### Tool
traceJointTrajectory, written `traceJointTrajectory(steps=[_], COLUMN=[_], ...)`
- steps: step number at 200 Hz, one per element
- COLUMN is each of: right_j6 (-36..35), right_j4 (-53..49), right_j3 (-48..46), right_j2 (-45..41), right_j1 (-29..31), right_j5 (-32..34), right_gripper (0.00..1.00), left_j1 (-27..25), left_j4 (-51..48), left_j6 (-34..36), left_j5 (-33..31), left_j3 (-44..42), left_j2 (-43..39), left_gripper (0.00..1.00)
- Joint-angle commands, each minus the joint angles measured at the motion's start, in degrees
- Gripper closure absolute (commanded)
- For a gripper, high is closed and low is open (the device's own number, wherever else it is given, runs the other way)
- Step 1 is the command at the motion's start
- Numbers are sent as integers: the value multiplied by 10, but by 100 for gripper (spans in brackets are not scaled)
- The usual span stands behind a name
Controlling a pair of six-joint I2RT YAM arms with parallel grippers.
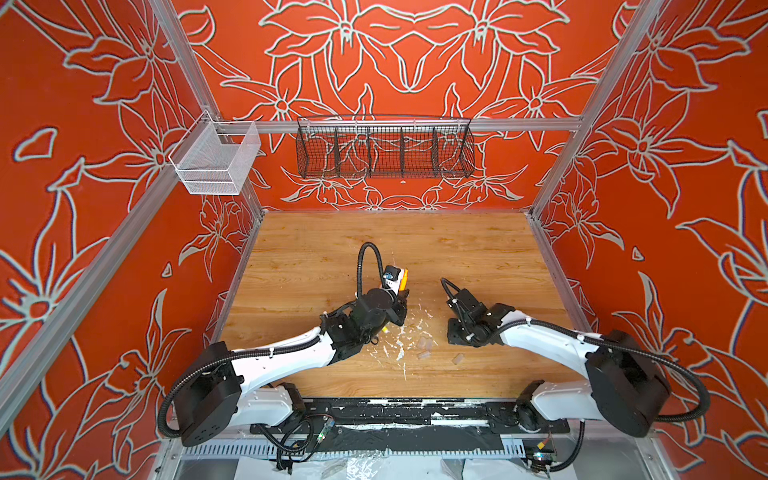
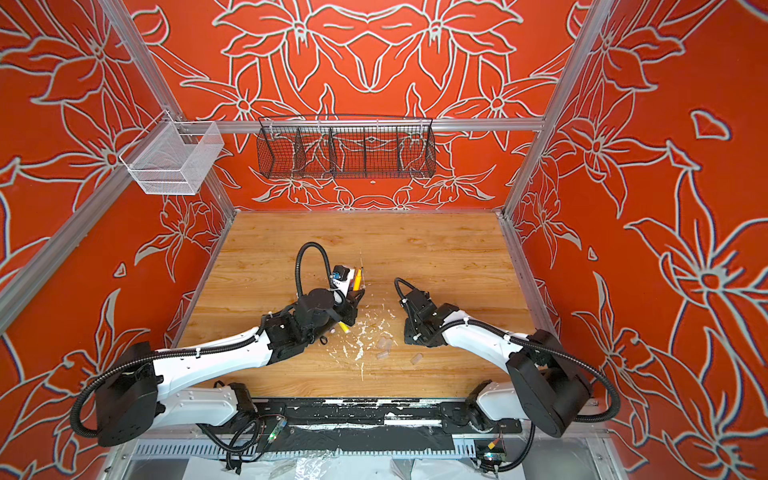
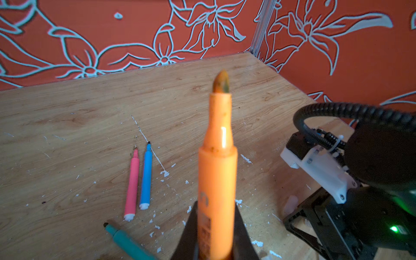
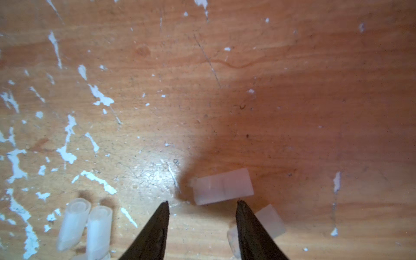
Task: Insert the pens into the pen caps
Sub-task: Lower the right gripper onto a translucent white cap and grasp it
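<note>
My left gripper (image 3: 215, 204) is shut on an orange pen (image 3: 218, 171), whose uncapped tip points up and away; the same pen (image 1: 403, 279) shows in both top views. On the table lie a pink pen (image 3: 132, 184), a blue pen (image 3: 146, 177) and a green pen (image 3: 128, 242). A yellow pen (image 2: 344, 327) pokes out under the left wrist. My right gripper (image 4: 202, 202) points down at the table, open and empty. One clear pen cap (image 4: 222, 186) lies just past its tips, another cap (image 4: 271, 221) beside one finger, and two more caps (image 4: 86, 225) off to the side.
White paint flecks (image 1: 399, 345) cover the wooden table (image 1: 316, 249) between the arms. Loose caps (image 1: 424, 348) lie near the front middle. A black wire basket (image 1: 384, 151) and a white mesh basket (image 1: 216, 164) hang on the rear rail, above the table.
</note>
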Motion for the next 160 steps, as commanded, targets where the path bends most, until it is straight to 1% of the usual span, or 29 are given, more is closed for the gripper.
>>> traceJointTrajectory(steps=[1,71,99,119,143,160], right_j6=[10,0,-6,-7,-11,-10], right_j4=[3,-3,-12,-19,-15,-15], right_j3=[10,32,33,36,38,44], right_j2=[15,44,44,51,69,84], right_j1=[3,3,4,3,3,3], right_j5=[24,43,62,74,70,65], right_gripper=[49,50,56,56,58,62], left_j1=[0,0,0,0,0,0], left_j4=[13,10,12,11,13,10], left_j6=[7,9,10,10,11,11], left_j5=[7,12,18,17,22,20], left_j3=[-6,-3,-3,-4,-4,-2], left_j2=[-12,-10,-11,-12,-11,-11], left_gripper=[100,100,100,100,100,100])
